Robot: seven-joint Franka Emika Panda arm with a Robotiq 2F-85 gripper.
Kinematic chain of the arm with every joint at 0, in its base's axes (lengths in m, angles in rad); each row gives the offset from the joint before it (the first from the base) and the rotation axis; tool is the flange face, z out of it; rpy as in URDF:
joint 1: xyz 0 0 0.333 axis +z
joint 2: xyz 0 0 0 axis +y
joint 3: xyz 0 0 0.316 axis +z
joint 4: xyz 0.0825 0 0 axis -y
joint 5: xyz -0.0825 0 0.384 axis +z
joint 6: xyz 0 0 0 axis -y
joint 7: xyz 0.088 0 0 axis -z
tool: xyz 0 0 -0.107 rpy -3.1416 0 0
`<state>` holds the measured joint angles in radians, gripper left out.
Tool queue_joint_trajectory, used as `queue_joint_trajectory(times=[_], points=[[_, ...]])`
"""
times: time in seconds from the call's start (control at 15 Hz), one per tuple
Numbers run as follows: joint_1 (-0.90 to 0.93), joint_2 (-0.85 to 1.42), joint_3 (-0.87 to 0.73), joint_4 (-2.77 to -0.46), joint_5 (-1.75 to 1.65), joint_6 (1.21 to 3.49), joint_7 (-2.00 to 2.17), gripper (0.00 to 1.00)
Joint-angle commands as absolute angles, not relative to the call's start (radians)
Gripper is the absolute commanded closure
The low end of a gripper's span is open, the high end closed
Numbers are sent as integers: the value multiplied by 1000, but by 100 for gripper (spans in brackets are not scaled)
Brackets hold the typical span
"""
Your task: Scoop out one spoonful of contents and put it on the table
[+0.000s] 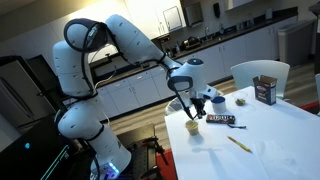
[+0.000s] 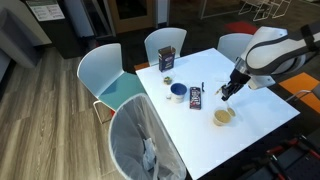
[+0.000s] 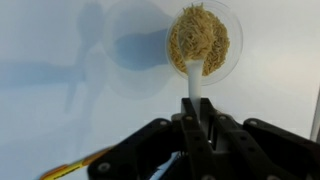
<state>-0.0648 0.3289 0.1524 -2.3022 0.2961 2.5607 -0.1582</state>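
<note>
In the wrist view my gripper (image 3: pixel 196 122) is shut on the handle of a white spoon (image 3: pixel 193 82). The spoon's bowl is held above a clear round bowl (image 3: pixel 233 62) filled with tan, flaky contents (image 3: pixel 200 38). In both exterior views the gripper (image 1: pixel 189 108) (image 2: pixel 228 95) hangs just above that bowl (image 1: pixel 194 126) (image 2: pixel 222 117) near the table's edge. The spoon's tip is heaped with the contents.
On the white table (image 2: pixel 262 125) stand a dark box (image 2: pixel 167 59), a blue cup (image 2: pixel 177 92), a dark wrapped bar (image 2: pixel 195 97) and a small dish (image 2: pixel 168 80). A yellow stick (image 1: pixel 238 143) lies on the table. Chairs (image 2: pixel 110 80) surround it.
</note>
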Motion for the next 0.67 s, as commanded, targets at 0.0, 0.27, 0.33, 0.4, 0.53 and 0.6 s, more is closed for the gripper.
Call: queue_joint_trajectory(times=[0.0,0.27,0.33,0.4,0.53,0.6], points=[[-78,314,151,-2286,327,2500,-188,97],[-89,316,139,-2285,332,2478,-190,97],[-95,319,136,-2285,335,2475,-194,97],[-99,321,133,-2284,337,2469,-194,97],[-110,329,123,-2283,342,2458,-196,97],[-116,331,119,-2283,346,2452,-196,97]])
